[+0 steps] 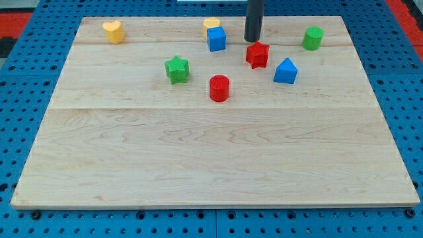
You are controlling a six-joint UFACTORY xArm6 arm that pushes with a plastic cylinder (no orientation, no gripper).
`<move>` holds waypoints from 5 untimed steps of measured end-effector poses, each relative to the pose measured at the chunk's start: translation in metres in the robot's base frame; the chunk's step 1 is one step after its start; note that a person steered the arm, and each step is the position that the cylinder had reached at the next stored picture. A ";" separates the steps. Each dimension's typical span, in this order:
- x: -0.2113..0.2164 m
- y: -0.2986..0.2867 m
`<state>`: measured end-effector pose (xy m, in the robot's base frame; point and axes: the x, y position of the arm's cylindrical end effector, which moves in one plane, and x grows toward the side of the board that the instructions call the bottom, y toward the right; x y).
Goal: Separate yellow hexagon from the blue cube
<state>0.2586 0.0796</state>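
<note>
Nothing is separated yet: the yellow hexagon [211,24] is touching the blue cube [216,39] near the table's [198,165] far edge; my tip [253,40] is parked beside them. No claw is fitted, so its state cannot be told.

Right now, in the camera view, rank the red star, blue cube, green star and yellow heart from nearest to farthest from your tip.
From my tip, near the view's top:
1. Red star, just below the tip, slightly to the view's right.
2. Blue cube, to the view's left, with the yellow hexagon right behind it.
3. Green star, farther left and lower.
4. Yellow heart, far left, near the board's top corner.
</note>
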 end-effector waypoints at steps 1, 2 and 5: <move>-0.008 0.001; -0.025 0.002; -0.042 -0.002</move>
<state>0.2164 0.0780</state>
